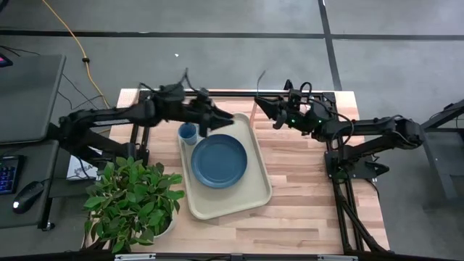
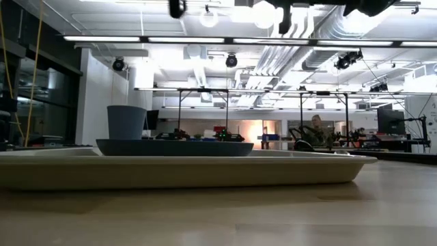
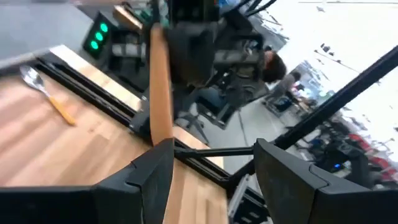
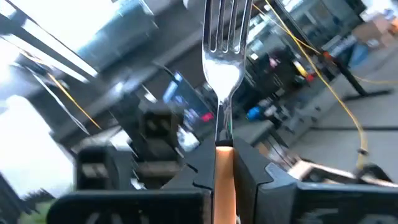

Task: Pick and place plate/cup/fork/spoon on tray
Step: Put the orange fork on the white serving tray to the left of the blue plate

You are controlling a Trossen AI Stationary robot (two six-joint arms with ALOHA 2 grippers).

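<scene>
High view: right gripper point(image 1: 262, 106) and left gripper point(image 1: 216, 122) converge above the tray point(image 1: 257, 192), which holds the plate point(image 1: 218, 160) and cup point(image 1: 188, 133); collision is possible.
Low view: smooth wooden table point(image 2: 307, 212) in a bright workshop.
Left wrist view: fingers spread, empty; spoon point(image 3: 43, 90) lies on the wood.
Right wrist view: fingers pinch the fork point(image 4: 222, 74) by its handle; it may pivot.
</scene>
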